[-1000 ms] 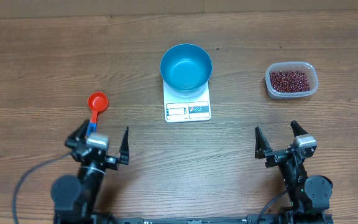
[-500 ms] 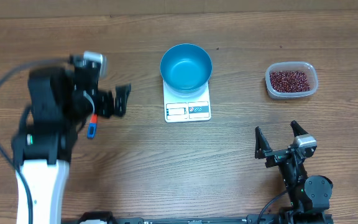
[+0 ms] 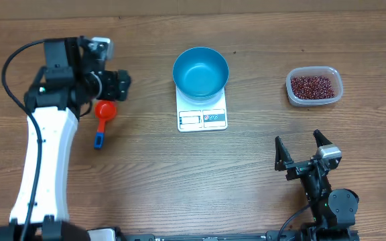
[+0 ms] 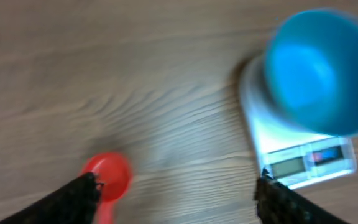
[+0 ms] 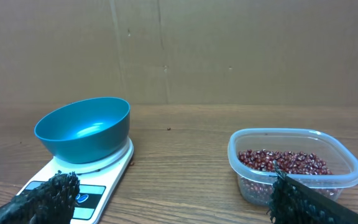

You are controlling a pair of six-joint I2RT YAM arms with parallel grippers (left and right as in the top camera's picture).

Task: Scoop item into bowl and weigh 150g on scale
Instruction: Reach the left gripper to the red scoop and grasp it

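- The table (image 3: 146, 174) carries everything.
- The scale (image 3: 202, 119) sits at centre with the empty bowl (image 3: 200, 71) on its platform. The bowl looks light and probably slides if knocked.
- The clear tub (image 3: 291, 94) stands well to the right of the scale.
- The left gripper (image 4: 179, 185) hovers beside the red scoop (image 3: 104, 110), jaws spread and empty. The right gripper (image 3: 297, 139) rests near the table edge, also spread wide.
- The scoop lies flat on the table. It is likely stiff, light plastic, best pinched across its handle near the blue end (image 3: 98, 140).
- The beans (image 3: 311, 86) heap in the tub. They are hard, loose and prone to rolling, so they need scooping rather than pinching.
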